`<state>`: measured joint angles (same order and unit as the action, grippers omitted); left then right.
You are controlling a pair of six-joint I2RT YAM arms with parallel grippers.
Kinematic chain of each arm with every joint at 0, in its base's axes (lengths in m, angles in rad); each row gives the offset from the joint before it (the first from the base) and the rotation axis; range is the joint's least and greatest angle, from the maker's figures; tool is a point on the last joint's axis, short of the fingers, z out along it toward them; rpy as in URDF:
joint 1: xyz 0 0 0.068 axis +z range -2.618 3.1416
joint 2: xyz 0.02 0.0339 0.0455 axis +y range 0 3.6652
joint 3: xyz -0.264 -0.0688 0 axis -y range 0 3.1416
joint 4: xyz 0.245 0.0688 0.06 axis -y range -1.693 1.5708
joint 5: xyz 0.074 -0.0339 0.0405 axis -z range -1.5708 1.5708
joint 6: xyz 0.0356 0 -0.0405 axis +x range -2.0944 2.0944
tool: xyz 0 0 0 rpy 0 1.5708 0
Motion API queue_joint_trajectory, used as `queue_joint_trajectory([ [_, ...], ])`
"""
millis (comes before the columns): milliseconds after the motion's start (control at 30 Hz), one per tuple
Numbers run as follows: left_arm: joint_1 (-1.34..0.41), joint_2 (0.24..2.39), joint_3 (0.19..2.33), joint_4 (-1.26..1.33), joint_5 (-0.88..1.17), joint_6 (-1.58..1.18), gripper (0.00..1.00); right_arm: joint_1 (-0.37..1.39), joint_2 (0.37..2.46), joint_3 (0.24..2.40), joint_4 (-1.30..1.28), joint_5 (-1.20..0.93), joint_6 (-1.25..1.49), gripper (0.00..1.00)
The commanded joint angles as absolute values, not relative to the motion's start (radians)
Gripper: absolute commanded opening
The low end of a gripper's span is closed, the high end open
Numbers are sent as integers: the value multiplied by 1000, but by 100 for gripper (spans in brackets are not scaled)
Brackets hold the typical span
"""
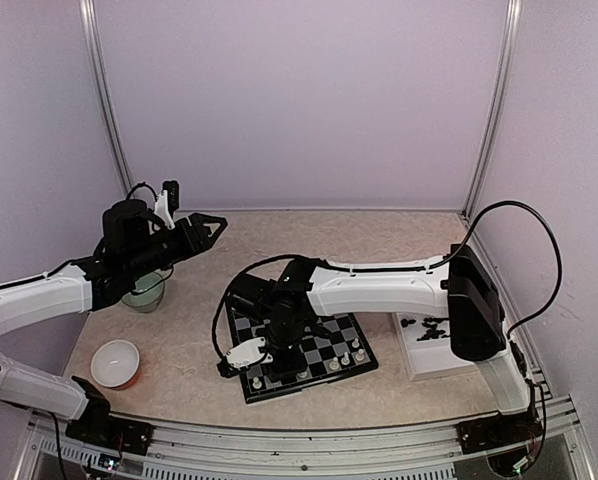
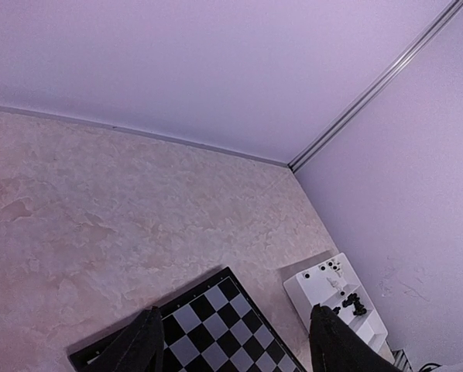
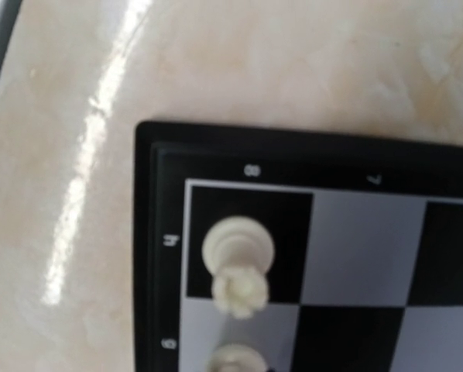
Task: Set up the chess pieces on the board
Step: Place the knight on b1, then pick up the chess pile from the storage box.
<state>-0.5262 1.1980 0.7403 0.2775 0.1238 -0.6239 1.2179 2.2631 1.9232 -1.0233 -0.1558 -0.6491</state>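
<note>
The black-and-grey board [image 1: 324, 342] lies at the table's centre front. Several cream chess pieces [image 1: 345, 358] stand along its near edge. My right gripper [image 1: 283, 358] points down over the board's near left part; its fingers do not show in the right wrist view. That view looks straight down on a cream rook [image 3: 238, 256] standing on a black corner square of the board [image 3: 355, 248], with another cream piece [image 3: 235, 360] just below it. My left gripper [image 1: 207, 228] hangs high at the left, open and empty [image 2: 235, 314]. Black pieces [image 1: 426, 325] lie in the white tray [image 1: 419, 360].
A white bowl [image 1: 116, 362] sits at the front left and a greenish glass bowl [image 1: 144, 292] stands under my left arm. The left wrist view shows the board's far corner [image 2: 216, 318], the tray [image 2: 313, 291] and the back wall.
</note>
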Motion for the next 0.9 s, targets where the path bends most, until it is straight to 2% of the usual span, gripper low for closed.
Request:
queue_joint_trajectory([
  [0,-517,1206,728,296,142,-624,64,1234,2280,1949,-1015,-157,-640,22],
  [267,-517,1200,730,289,155,-632,64,1217,2181,1939,-1018,-160,-656,29],
  [500,-542,1226,777,244,202,-585,64,1069,1978,1874,-1022,-226,-661,33],
  [733,-654,1328,903,155,181,-491,63,801,1687,1644,-902,-197,-634,32],
  [767,-675,1350,927,146,174,-476,63,740,1644,1589,-874,-201,-631,27],
  [800,-697,1366,957,136,164,-462,63,678,1598,1536,-838,-190,-623,15],
  [833,-716,1398,987,125,154,-447,63,613,1553,1476,-775,-157,-599,10],
  [867,-734,1425,1016,114,144,-435,63,542,1510,1416,-710,-115,-565,20],
])
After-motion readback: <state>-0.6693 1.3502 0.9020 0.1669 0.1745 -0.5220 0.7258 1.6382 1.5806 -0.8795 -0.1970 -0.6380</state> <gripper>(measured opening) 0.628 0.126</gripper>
